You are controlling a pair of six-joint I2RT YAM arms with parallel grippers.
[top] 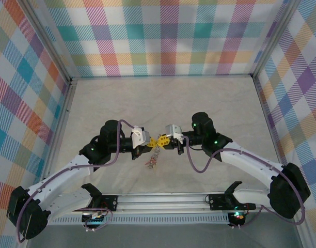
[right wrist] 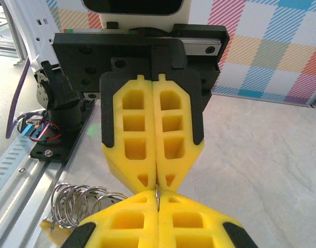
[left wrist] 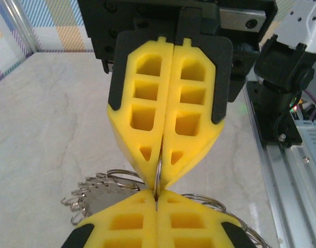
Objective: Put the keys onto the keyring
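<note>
Your left gripper [left wrist: 156,195] sits at the bottom centre of its wrist view, its fingers pressed together on the thin grey keyring [left wrist: 158,166], which stands edge-on in the seam. Your right gripper [left wrist: 158,181] meets it tip to tip from the top of that frame and is likewise clamped on the ring. The keys [left wrist: 91,188] fan out at lower left, just beside both tips.

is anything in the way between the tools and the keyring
Nothing visible. The left tool and the right tool are both shut on the keyring, meeting tip to tip above the table. The keys hang below it.
</note>
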